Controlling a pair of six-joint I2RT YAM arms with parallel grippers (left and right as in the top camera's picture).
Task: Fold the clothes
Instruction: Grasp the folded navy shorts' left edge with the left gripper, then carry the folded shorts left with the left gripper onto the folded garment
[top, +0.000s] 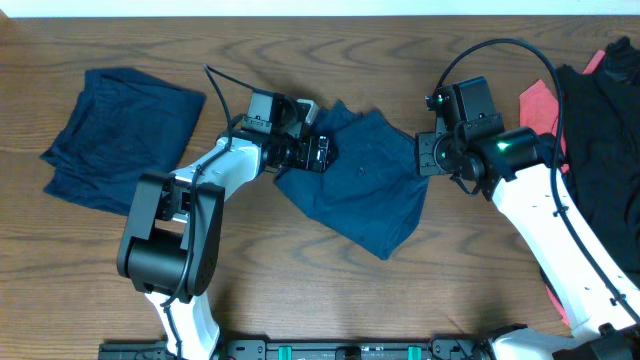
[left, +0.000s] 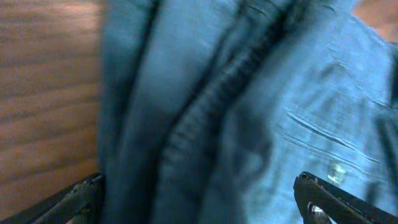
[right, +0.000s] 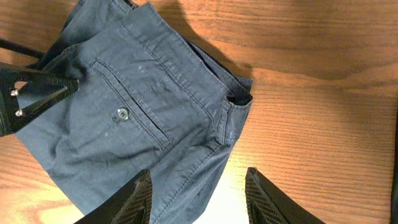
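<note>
The navy shorts (top: 360, 195) lie in the middle of the wooden bench (top: 300, 300). They are spread out but not flat, and their outline is irregular, with one pointed corner toward the front edge. The cloth is a soft woven cotton with stitched seams. From the right wrist view it shows a back pocket (right: 134, 106) closed with a small round button (right: 122, 113).

The left pincer (top: 322, 152) is at the left upper edge of the shorts. Its fingers (left: 336, 202) stand wide apart, and deep wrinkled folds of the blue cloth fill the space between them. The right pincer (top: 425, 155) is at the right edge of the same shorts, only partly open. Between its dark fingers are the hem of the cloth and the bare wood; it holds nothing.

A second navy garment (top: 115, 140) lies folded in a rough rectangle at the far left, well apart. At the far right a black garment (top: 600, 140) lies in a heap over a coral-red garment (top: 540, 100).
</note>
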